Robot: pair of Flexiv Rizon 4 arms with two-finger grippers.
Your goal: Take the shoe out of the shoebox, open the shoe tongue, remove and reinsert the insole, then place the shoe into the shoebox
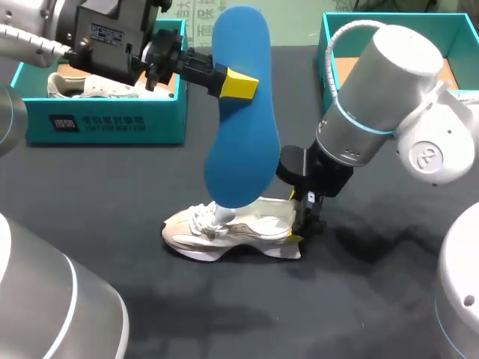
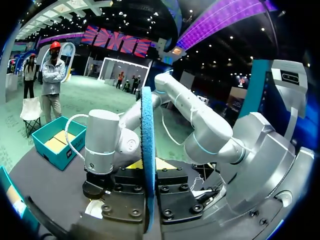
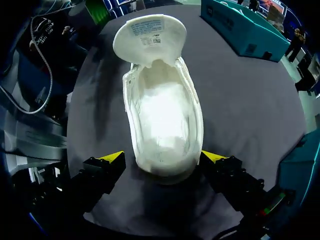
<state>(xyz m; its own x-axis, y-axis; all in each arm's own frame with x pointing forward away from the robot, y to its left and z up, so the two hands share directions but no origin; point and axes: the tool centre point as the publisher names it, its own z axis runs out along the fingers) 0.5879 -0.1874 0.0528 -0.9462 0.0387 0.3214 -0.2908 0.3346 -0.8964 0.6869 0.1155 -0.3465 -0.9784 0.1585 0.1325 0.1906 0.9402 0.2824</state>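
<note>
Above the counter's middle, L claw is clenched on the blue insole, held upright w/ its lower end over the laces of the white sneaker; can't tell if they touch. Sneaker stands on its sole, tongue folded open toward the toe. R claw is released, its yellow tips straddling the heel, one close against it & the other just apart. At far L a teal shoebox holds another white shoe; a 2nd teal box sits far R.
</note>
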